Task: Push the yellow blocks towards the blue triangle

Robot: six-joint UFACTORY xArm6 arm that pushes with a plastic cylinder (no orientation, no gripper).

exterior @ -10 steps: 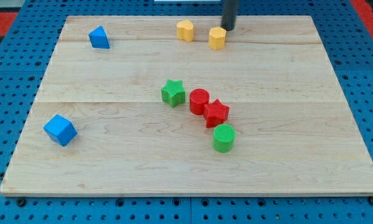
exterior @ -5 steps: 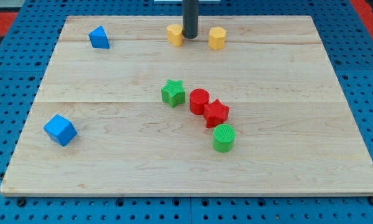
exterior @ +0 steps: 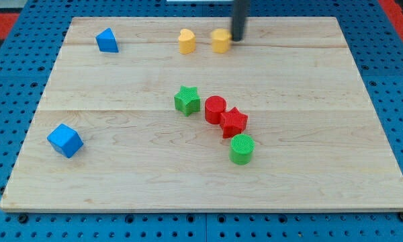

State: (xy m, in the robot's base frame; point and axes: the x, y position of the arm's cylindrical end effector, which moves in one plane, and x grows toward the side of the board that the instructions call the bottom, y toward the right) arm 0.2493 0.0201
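Two yellow blocks (exterior: 186, 42) (exterior: 221, 41) sit near the board's top edge, well apart from the blue triangle (exterior: 107, 40) by the top-left corner, so most of the pushing is left. My tip (exterior: 238, 38), a bare rod without jaws, touches the right yellow block's right side. Elsewhere: one blue cube (exterior: 65, 140), two green blocks, two red.

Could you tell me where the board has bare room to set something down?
Free: the view's right side beyond the red star, the bottom strip below the green cylinder, and the stretch between the blue cube and green star. Crowded: the centre cluster and the top edge, where my tip touches a yellow block.
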